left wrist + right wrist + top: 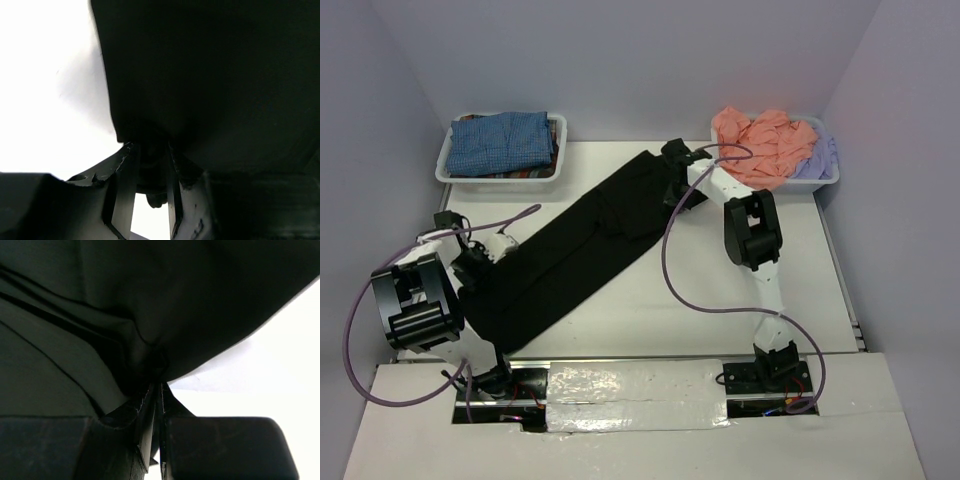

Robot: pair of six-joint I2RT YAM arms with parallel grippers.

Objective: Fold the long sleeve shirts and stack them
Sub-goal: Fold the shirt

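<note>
The large black shirt (590,240) lies stretched in a long diagonal band across the white table, from near left to far centre. My left gripper (480,265) is closing on its near-left end; the left wrist view shows black cloth (210,75) between the fingers of the gripper (150,147). My right gripper (672,165) is shut on its far end; the right wrist view shows bunched black cloth (100,300) clamped at the gripper (159,385). A blue-checked shirt (503,143), a salmon-pink shirt (765,145) and a pale lavender shirt (820,155) lie in bins.
A white bin (444,165) at the far left holds the folded blue-checked shirt. A second white bin (825,183) at the far right holds the crumpled pink and lavender shirts. White table surface (740,260) shows to the right of the black shirt. Purple cables loop beside both arms.
</note>
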